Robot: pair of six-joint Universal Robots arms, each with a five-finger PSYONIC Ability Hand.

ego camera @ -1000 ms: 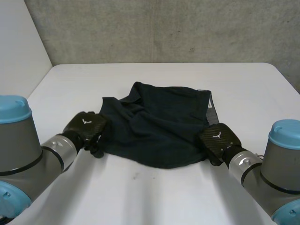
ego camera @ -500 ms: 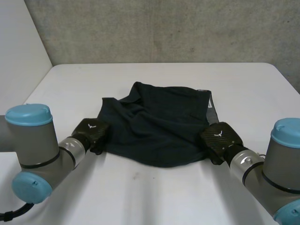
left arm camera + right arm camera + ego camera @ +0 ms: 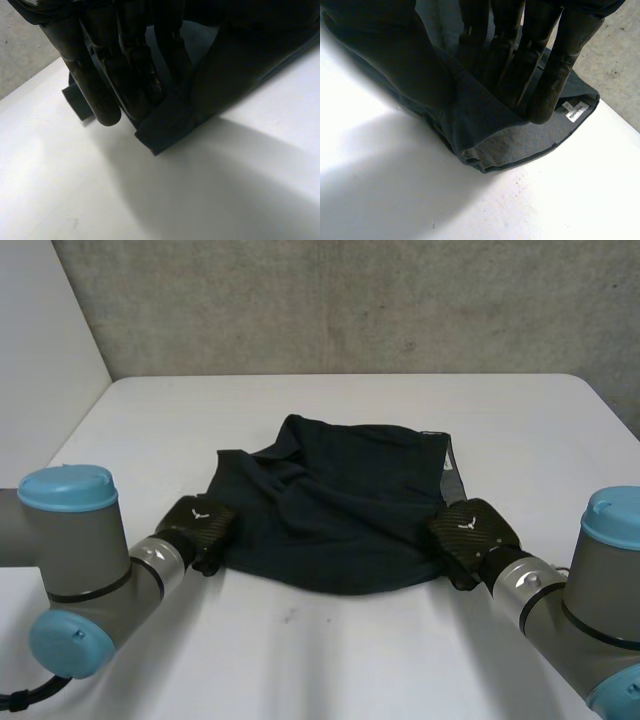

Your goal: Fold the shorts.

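The shorts (image 3: 335, 510) lay rumpled mid-table (image 3: 330, 660), no fold made, I judged; the left hand (image 3: 197, 528) pinched their 8 o'clock corner; the right hand (image 3: 470, 538) pinched the waistband corner at 4 o'clock; all folding remained.

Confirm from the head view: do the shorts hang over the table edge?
No, the shorts lie wholly on the white table, with bare tabletop between them and every edge.
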